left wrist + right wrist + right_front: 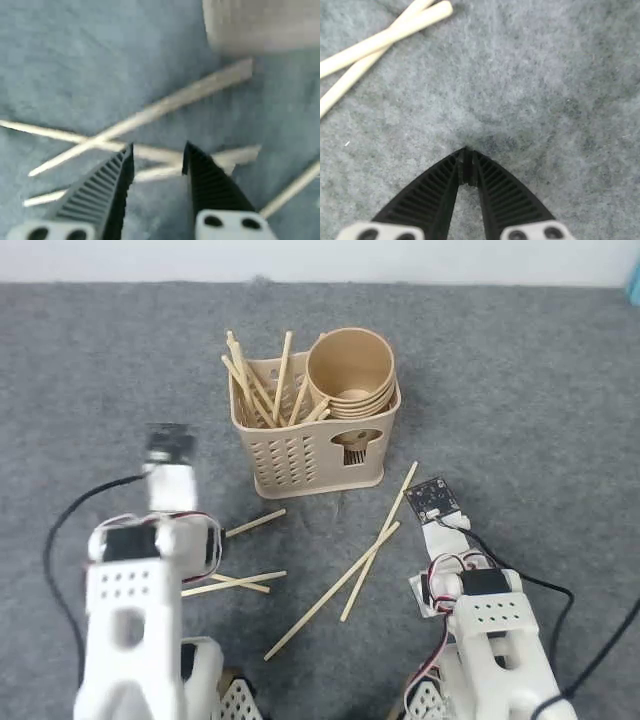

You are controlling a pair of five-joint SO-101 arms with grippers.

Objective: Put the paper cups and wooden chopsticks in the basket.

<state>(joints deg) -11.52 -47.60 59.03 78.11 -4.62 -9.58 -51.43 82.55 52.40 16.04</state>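
A beige slotted basket (315,445) stands mid-table. Inside it are stacked paper cups (350,365) and several wooden chopsticks (255,380). More chopsticks lie loose on the grey mat: two long crossed ones (375,540), a single one (255,523) and a pair (235,583). My left gripper (157,150) is open just above a cluster of loose chopsticks (150,112), with nothing between its fingers. The basket's corner (260,25) lies beyond it. My right gripper (466,155) is shut and empty, its tips at the bare mat. The ends of two chopsticks (385,37) lie off to one side.
The left arm (135,590) stands at the front left and the right arm (485,615) at the front right, each trailing black cables. Grey mat (520,390) covers the table, with open room on both sides of the basket.
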